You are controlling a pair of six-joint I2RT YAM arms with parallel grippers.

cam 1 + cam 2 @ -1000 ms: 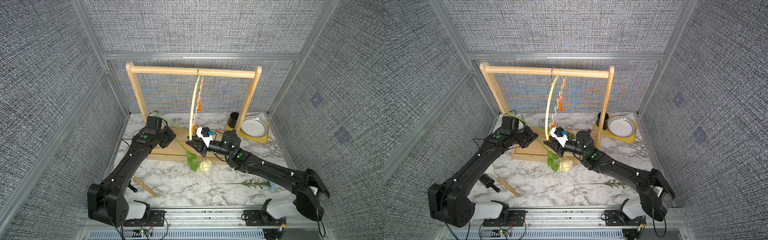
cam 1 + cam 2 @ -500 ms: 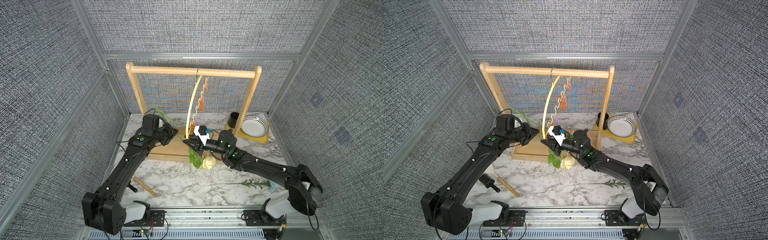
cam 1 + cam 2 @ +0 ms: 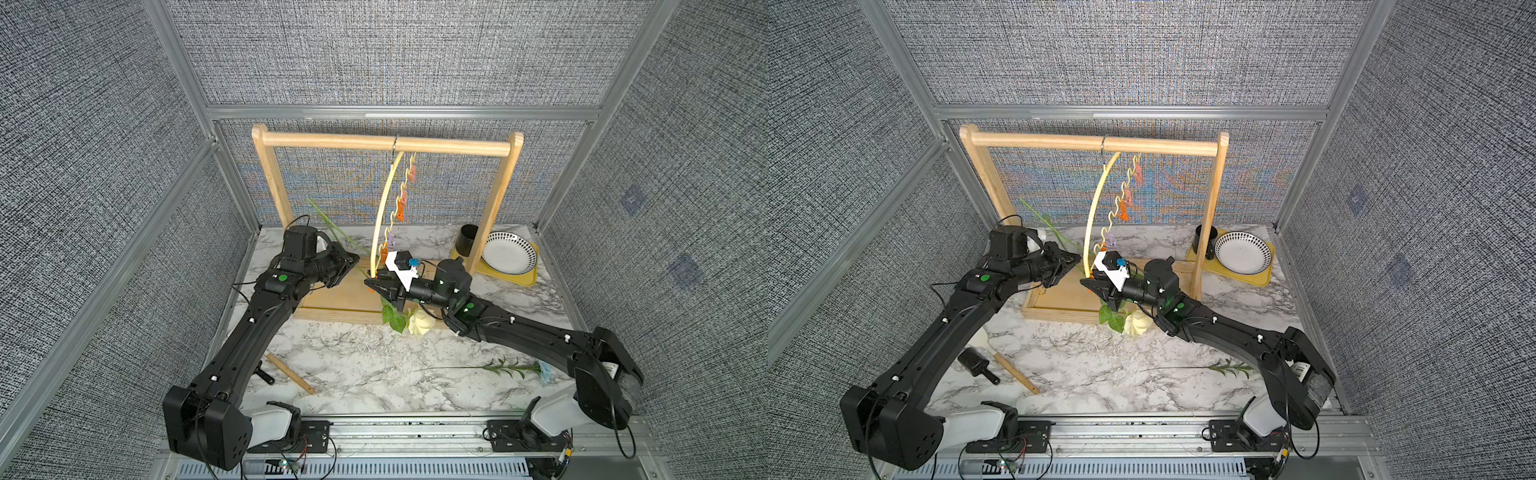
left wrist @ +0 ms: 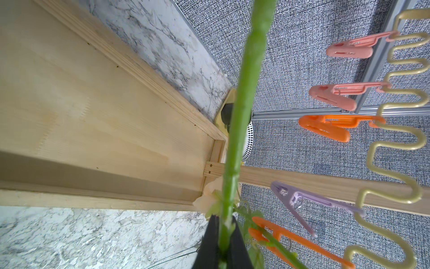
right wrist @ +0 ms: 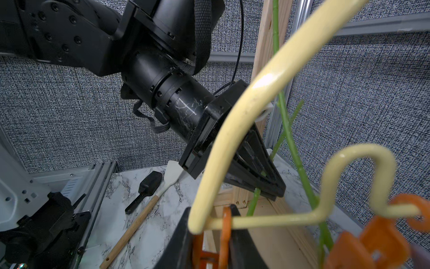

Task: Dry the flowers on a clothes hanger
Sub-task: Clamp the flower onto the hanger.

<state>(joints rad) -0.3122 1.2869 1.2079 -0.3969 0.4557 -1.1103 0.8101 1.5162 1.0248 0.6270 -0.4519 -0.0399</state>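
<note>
Left gripper: pressed together on the smooth green stem of the cream rose, whose bloom is seen by the rack's base.
Right gripper: pinched on an orange plastic clip.
Clothes hanger: thin, pale yellow, arched; hung on the wooden rack.

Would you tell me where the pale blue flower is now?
In a top view, the pale blue flower lies flat on the marble table, front right, beside the right arm.

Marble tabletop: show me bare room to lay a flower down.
Free: the middle patch between spatula, rack base and blue flower. Crowded: below the hanger, where left claw, right claw, orange clip and cream rose meet.
</note>
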